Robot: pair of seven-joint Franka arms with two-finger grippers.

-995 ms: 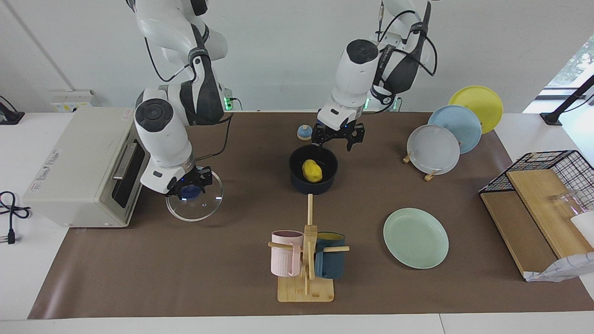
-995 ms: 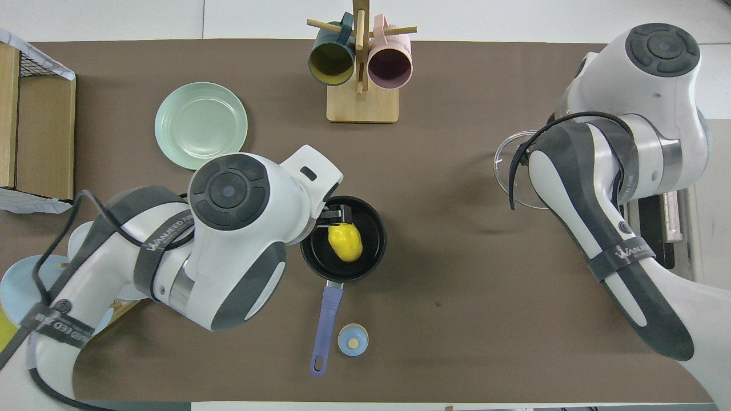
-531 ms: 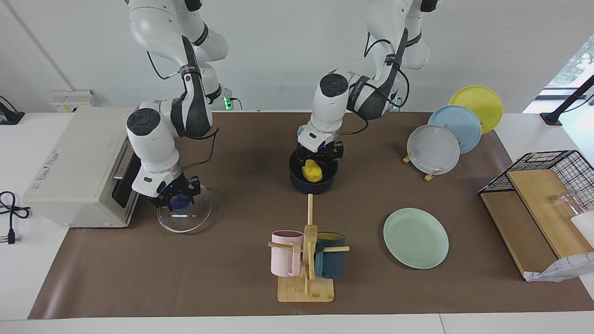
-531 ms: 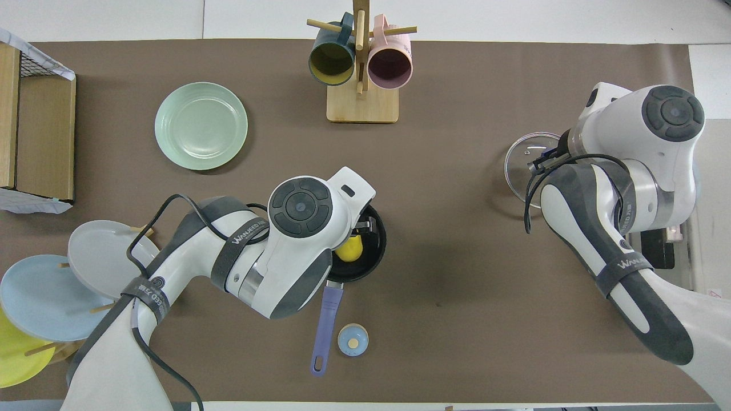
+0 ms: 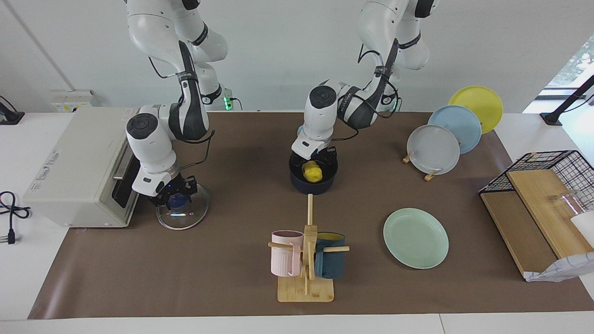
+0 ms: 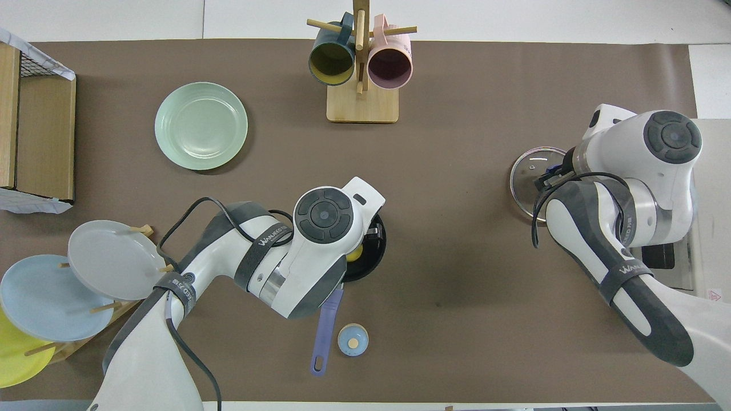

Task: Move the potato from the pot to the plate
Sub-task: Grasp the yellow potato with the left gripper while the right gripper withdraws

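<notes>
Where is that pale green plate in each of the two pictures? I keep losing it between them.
Facing view: the plate lies low in the picture, toward the left arm's end of the table.
Overhead view: the plate lies high in the picture, at that same end.
Shared landmark: the mug rack stands beside it in both.

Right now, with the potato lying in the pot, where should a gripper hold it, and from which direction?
Grip the potato across its narrow middle, coming straight down from above: the pot wall rings it, blocking any sideways approach. The left gripper is already down at the pot's mouth over it.
</notes>
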